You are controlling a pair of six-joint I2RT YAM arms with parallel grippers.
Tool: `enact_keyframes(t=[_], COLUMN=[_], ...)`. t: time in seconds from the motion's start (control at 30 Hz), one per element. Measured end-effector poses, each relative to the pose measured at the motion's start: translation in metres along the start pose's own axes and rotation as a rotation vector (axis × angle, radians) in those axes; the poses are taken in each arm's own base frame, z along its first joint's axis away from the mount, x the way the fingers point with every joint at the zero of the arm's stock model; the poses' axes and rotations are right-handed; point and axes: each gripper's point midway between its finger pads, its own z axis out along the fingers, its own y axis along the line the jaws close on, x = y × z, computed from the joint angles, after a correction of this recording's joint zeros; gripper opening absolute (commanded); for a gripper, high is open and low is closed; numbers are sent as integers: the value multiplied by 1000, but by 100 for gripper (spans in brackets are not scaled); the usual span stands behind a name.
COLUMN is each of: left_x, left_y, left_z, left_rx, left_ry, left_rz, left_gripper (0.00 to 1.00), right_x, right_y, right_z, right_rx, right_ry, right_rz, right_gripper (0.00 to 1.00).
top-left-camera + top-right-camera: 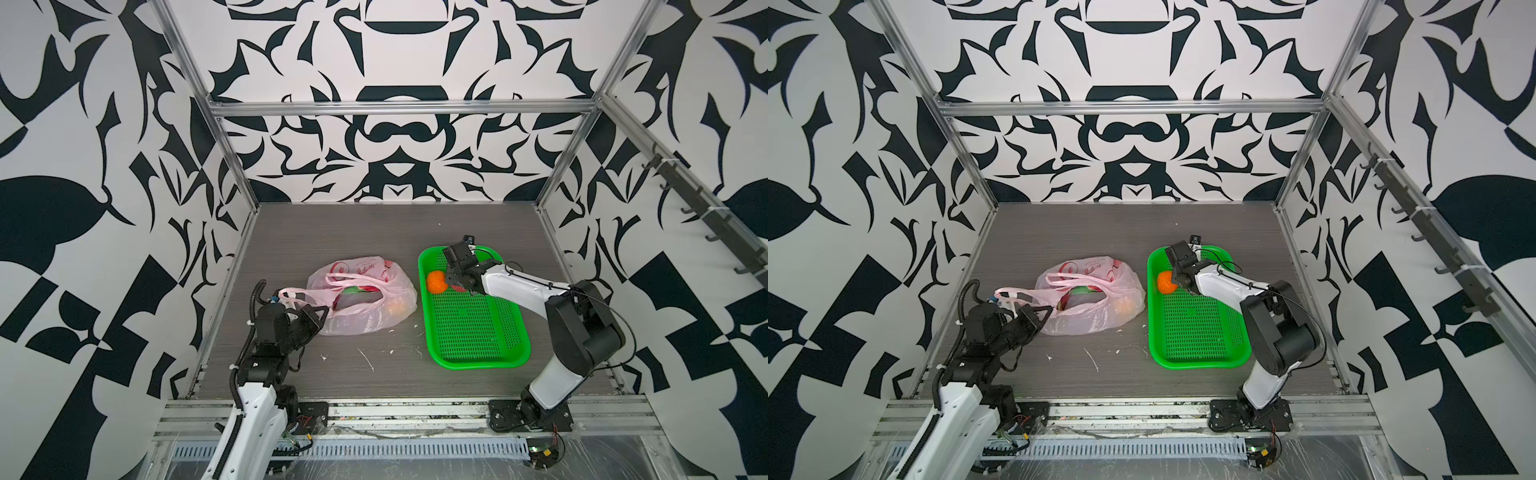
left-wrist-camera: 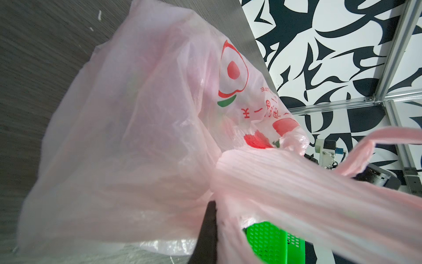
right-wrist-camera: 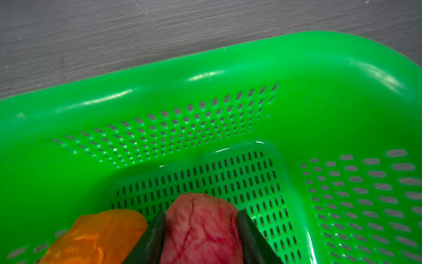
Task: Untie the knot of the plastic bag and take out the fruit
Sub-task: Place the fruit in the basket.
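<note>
**Operator:** Where does the drop stand?

**Spotter:** Your right gripper (image 3: pixel 201 213) is low in the far corner of the green perforated plastic basket (image 3: pixel 205 68). Its jaws are part-way apart, one against each side of the small bumpy red fruit (image 3: pixel 201 235). The round orange fruit (image 3: pixel 98 235) lies in the basket just beside it. From here the red one looks at or near the basket floor, so I'd judge you're setting it down. Open evenly, then lift straight up. If you drag sideways, a finger could nudge the orange or roll the red one.

**Operator:** And the other side?

**Spotter:** Your left gripper (image 1: pixel 319 316) is clamped tight on the thin pale-pink plastic bag (image 1: pixel 353 326), at the gathered film by one of its loop handles (image 1: pixel 299 293). That hold has the mouth gaping. A magenta, green-tipped fruit (image 1: pixel 357 291) shows inside, and a yellow-orange round one (image 1: pixel 395 309) shows through the film. Hold that tension, because slack would probably let the film fall over the opening.

**Operator:** Arm poses?

**Spotter:** Your right arm reaches forward over the basket with the wrist dipped to the corner. Your left arm is folded low over the grey table (image 1: pixel 332 232), its gripper pointing at the bag's near edge.
</note>
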Motion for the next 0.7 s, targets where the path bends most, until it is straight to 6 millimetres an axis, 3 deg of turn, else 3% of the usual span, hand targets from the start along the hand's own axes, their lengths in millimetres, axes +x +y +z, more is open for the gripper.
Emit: enact_keyframes(t=[0.2, 0.7], left_x=[-1, -1], left_y=[-1, -2], left_z=[-1, -1], left_rx=[5, 8], left_ry=[-4, -6], left_rz=[3, 5], left_gripper=[0, 0], right_x=[0, -8], right_y=[-1, -2], right_z=[0, -13], right_rx=[3, -12], right_ry=[3, -19], right_rz=[3, 14], right_gripper=[62, 64])
